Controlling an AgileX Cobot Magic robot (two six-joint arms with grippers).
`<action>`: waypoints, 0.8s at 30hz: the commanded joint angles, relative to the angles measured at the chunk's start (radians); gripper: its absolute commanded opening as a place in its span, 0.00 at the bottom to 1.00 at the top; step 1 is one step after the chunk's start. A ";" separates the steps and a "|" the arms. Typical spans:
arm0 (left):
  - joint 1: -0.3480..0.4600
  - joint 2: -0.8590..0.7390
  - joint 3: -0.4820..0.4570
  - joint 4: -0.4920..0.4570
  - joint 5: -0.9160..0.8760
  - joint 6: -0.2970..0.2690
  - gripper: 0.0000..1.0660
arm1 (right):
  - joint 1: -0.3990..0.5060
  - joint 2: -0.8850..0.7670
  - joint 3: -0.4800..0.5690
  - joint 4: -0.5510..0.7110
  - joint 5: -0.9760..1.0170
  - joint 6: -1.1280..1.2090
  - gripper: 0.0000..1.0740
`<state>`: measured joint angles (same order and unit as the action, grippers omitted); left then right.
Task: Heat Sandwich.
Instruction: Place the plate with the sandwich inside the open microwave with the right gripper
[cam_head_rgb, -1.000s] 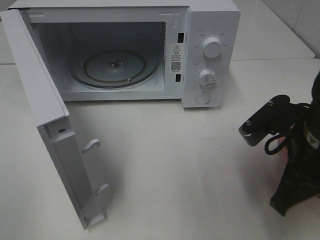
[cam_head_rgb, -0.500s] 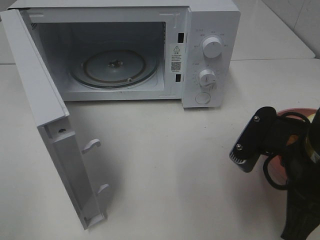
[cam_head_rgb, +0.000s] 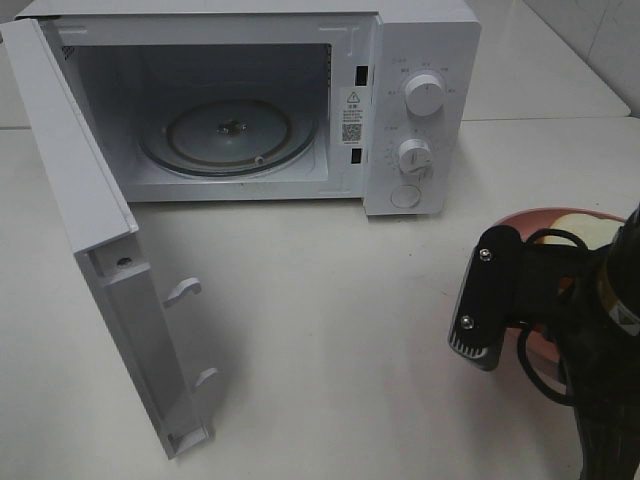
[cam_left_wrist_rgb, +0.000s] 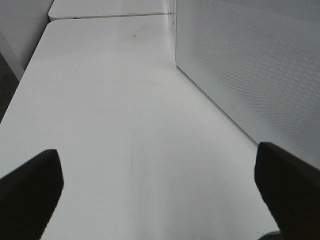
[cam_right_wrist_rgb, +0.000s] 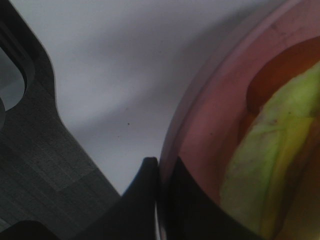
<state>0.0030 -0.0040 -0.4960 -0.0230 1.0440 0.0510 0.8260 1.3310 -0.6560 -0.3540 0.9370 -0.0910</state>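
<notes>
Near the table's right side, the right gripper (cam_right_wrist_rgb: 159, 170) pinches the rim of a pink plate (cam_right_wrist_rgb: 200, 115) carrying the sandwich (cam_right_wrist_rgb: 265, 155), well apart from the microwave (cam_head_rgb: 420, 60). Bare white table (cam_head_rgb: 330, 300) lies between them. The microwave door (cam_head_rgb: 75, 200) stands swung wide, exposing the glass turntable (cam_head_rgb: 230, 135). The left gripper (cam_left_wrist_rgb: 159, 187) gapes wide beside a perforated white wall.

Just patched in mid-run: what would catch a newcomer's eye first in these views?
The white microwave stands at the back of the table, its door swung wide to the left and the glass turntable bare. At the table's right edge, the right gripper is pinched on the rim of the pink plate carrying the sandwich. The left gripper is open, high over the table.
</notes>
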 joint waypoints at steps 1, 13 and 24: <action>0.004 -0.026 0.002 -0.008 -0.009 0.005 0.93 | 0.005 -0.005 0.004 -0.021 -0.027 -0.072 0.00; 0.004 -0.026 0.002 -0.008 -0.009 0.005 0.93 | 0.005 -0.005 0.004 -0.021 -0.155 -0.333 0.01; 0.004 -0.026 0.002 -0.008 -0.009 0.005 0.93 | 0.005 -0.005 0.004 -0.021 -0.223 -0.561 0.01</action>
<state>0.0030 -0.0040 -0.4960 -0.0230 1.0440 0.0510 0.8260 1.3310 -0.6520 -0.3590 0.7290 -0.6210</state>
